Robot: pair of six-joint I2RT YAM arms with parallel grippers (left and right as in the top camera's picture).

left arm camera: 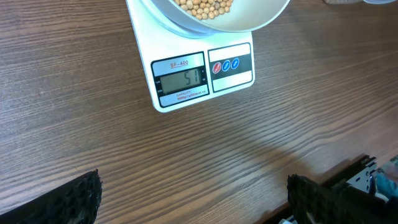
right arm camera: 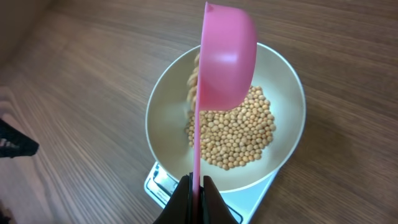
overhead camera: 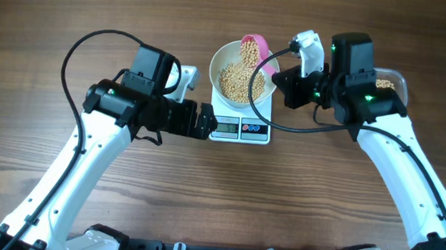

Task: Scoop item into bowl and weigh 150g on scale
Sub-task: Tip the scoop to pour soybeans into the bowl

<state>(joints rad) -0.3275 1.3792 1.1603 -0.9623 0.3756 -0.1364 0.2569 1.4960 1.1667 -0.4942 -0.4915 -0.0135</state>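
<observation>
Many beans [right arm camera: 233, 134] spill from the scoop [right arm camera: 227, 56] clamped in the right gripper [right arm camera: 198, 186] into the bowl [right arm camera: 166, 118] on the scale [left arm camera: 186, 78] (left gripper [left arm camera: 196, 199] gapes wide).

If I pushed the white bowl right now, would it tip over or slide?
Probably not tip: the bowl looks wide and low, with beans pooled at its bottom. It might slide, since it sits on the smooth white scale. The beans are round, so any that spill would likely roll away.
</observation>
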